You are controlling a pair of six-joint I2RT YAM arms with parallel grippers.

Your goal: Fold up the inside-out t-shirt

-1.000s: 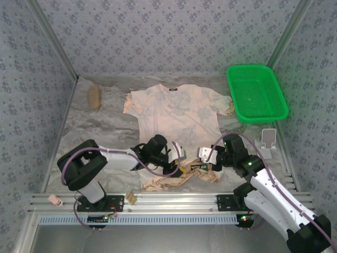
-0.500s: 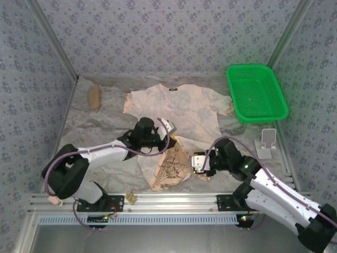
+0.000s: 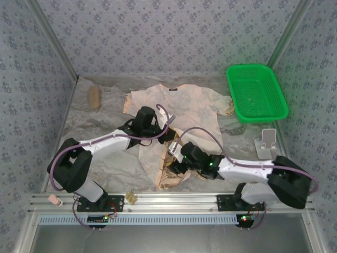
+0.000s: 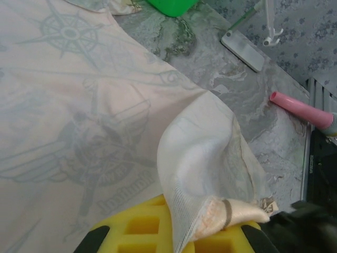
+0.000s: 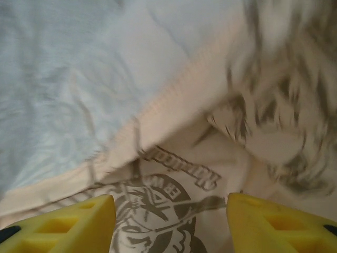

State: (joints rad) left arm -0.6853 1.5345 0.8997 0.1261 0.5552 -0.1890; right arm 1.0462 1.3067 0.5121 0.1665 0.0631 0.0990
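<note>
One tan-beige compass-print cloth t-shirt (image 3: 185, 107), hem pinched tight in left gripper (image 4: 179, 238); printed cloth beneath right gripper (image 5: 171, 221), both fingers parted.

White-linked left arm (image 3: 108, 142) and right arm (image 3: 247, 169) are showing black joint housings, purple-grey cables (image 3: 196, 129) are looping off them, yellow grid-celled pads (image 5: 58, 229) are tipping left gripper (image 4: 176, 234) and right gripper (image 5: 171, 224).
</note>
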